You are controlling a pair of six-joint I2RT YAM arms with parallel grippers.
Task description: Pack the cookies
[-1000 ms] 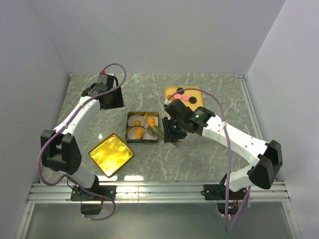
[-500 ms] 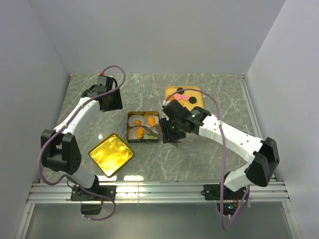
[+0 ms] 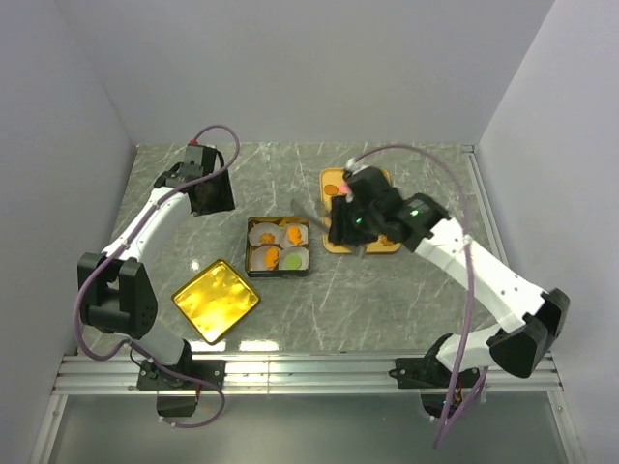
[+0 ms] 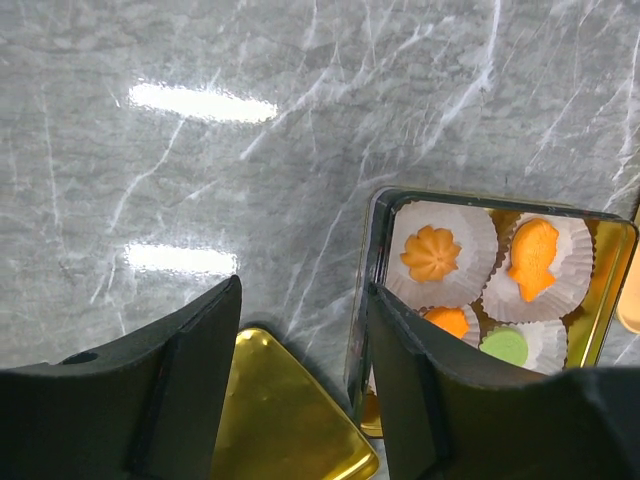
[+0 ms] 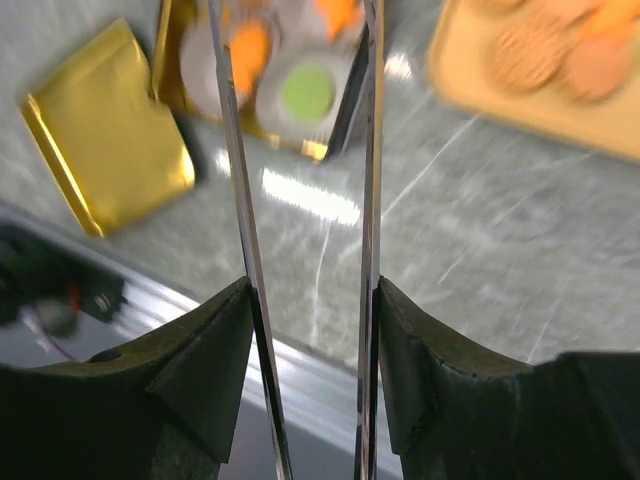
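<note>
An open tin (image 3: 250, 273) mid-table holds white paper cups with orange cookies (image 3: 264, 257) and one green cookie (image 3: 291, 258). More cookies (image 3: 334, 188) lie on an orange tray (image 3: 379, 245) behind it to the right. My right gripper (image 3: 345, 227) is part open, holding metal tongs (image 3: 311, 212) over the tray's left edge. In the right wrist view the tongs (image 5: 232, 150) stand apart with nothing between them, and the green cookie (image 5: 307, 90) shows beyond. My left gripper (image 3: 208, 193) is open and empty at the back left; its view shows the tin (image 4: 372, 260) and cookies (image 4: 431, 253).
The tin's gold lid (image 3: 215, 300) lies at the front left and also shows in the left wrist view (image 4: 270, 420) and the right wrist view (image 5: 105, 140). Grey walls close in the table on three sides. A metal rail (image 3: 309, 372) runs along the near edge.
My right arm has pulled back from over the tin to the tray's left edge. A green cookie now lies in the tin's front right cup. The left arm has barely moved.
</note>
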